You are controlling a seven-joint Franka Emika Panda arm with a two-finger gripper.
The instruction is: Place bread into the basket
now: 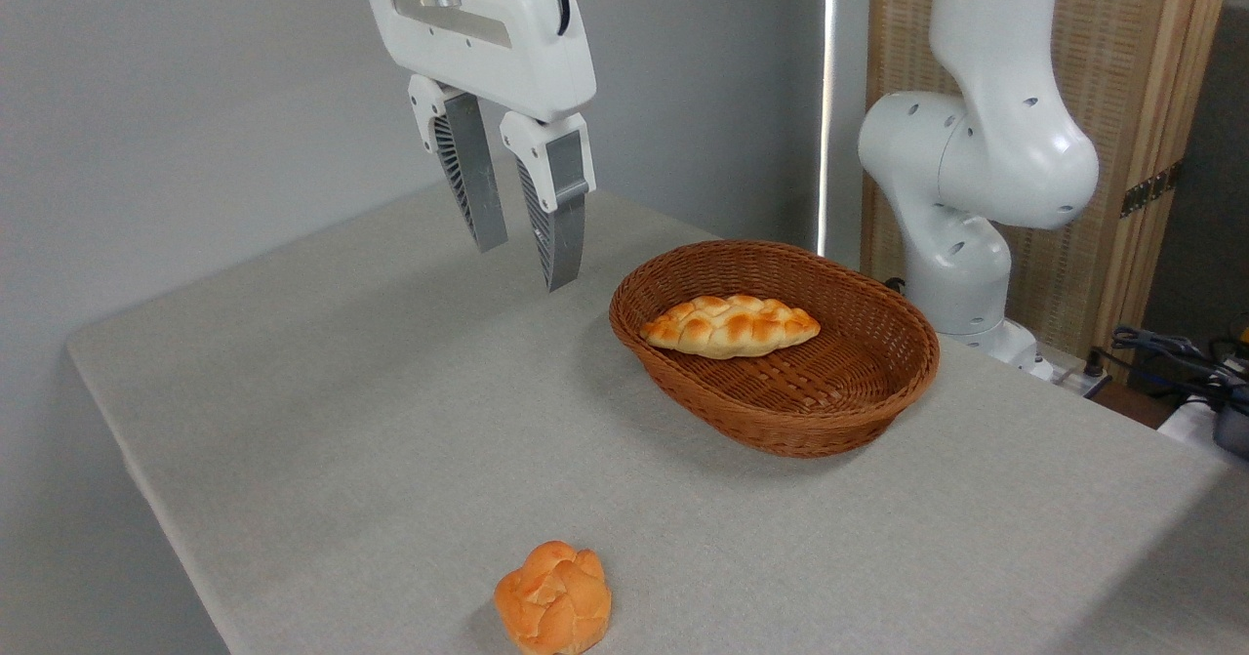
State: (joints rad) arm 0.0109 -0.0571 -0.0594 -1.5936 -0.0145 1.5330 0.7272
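Bread [730, 326] lying inside the basket [883, 391], toward its left-rear wall. Probably light and soft-crusted, easily dented; best pinched gently across the narrow middle, not the pointed ends. Basket resting on the grey surface [342, 421]. Fingers [561, 235] up left of the basket, fully open, holding nothing. Round bun [553, 611] near the front edge.

Table surface: grey cloth covering, two items resting directly on it.
The table [342, 421] carried the basket [878, 382] toward the right rear and a round knotted bun [553, 611] near the front edge, well apart.
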